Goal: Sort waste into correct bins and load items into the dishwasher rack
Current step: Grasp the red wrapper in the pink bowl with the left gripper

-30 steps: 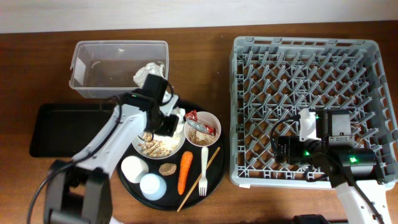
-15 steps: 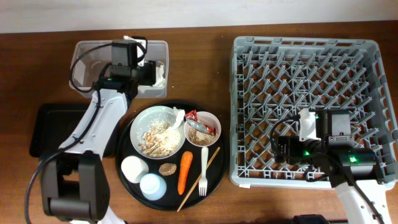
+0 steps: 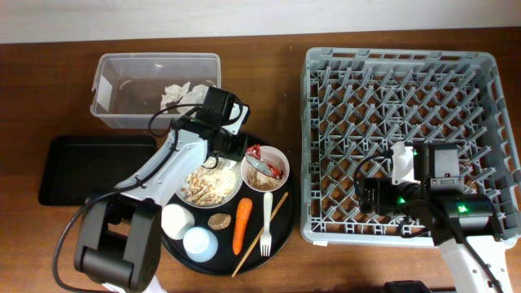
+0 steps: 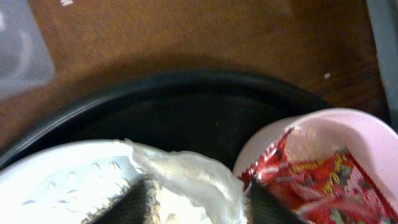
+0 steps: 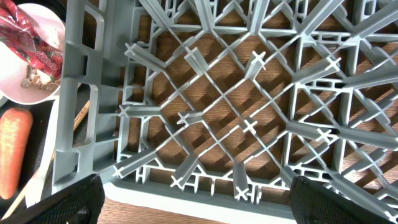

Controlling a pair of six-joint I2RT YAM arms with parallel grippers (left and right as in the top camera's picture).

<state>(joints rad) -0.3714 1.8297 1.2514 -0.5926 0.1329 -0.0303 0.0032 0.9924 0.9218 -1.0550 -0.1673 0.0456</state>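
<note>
Left fingers (image 4: 134, 202) astride white tissue (image 4: 186, 171) (on plate (image 4: 62, 186))

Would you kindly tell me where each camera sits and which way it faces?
Overhead: above the table, facing straight down; tub, rack, left arm, right arm.
Left wrist: close over plate and bowl, facing down; own fingers at bottom.
Right wrist: above the rack's corner, facing down; own fingers in bottom corners.
All three show the wrapper.
</note>
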